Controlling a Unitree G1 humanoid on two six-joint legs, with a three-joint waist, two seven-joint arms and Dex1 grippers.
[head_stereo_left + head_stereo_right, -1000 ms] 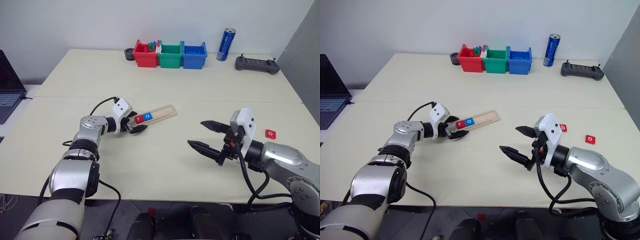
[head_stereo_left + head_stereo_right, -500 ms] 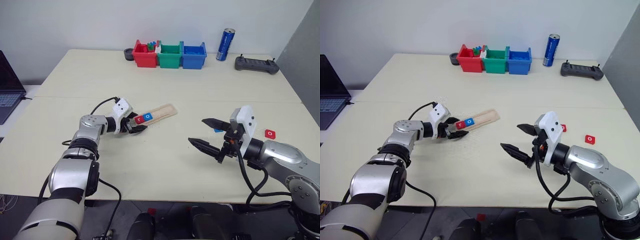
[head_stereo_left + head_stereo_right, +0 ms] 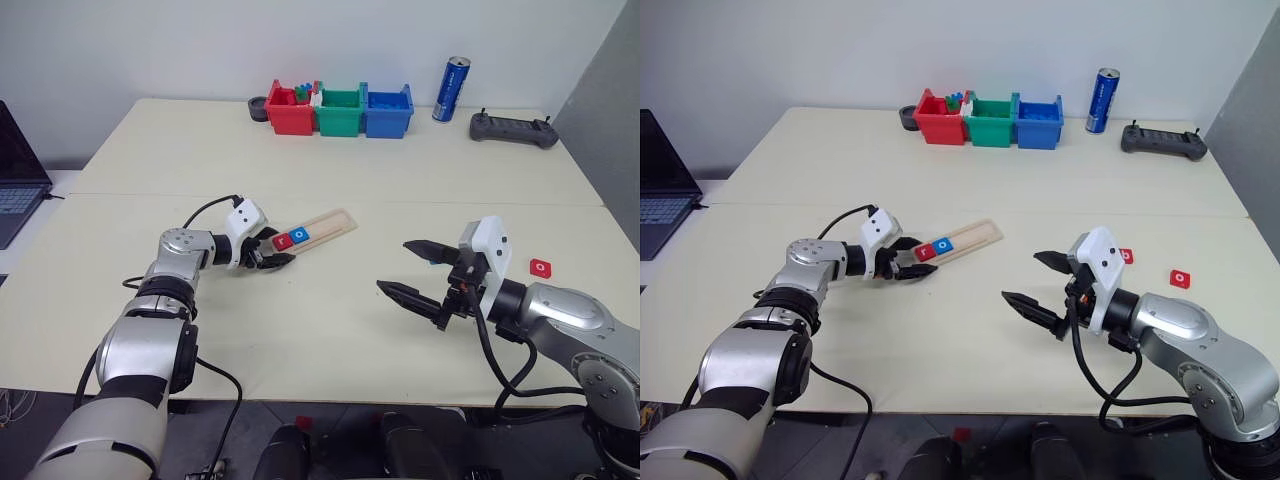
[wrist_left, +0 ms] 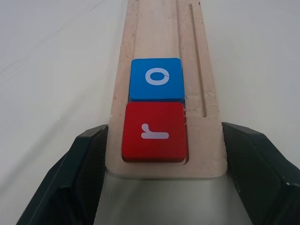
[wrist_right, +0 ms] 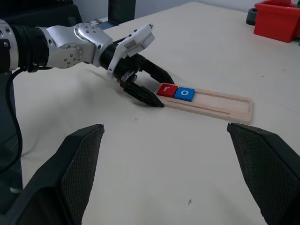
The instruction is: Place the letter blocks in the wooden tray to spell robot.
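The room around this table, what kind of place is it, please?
Probably an office or a robotics lab: a plain pale table against a bare wall, an open laptop at its side, and a handheld controller near a drinks can.

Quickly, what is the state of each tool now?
Left tool: closed on the wooden tray end.
Right tool: open, holding nothing.

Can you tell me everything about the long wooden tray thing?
The wooden tray is a long, narrow strip of pale wood with rounded corners and a shallow groove running along it. It lies flat on the cream table, slanting away from the robot. A red r block and a blue o block sit side by side at its near end; the rest is bare. The left gripper is closed on that near end, one black finger on each side.
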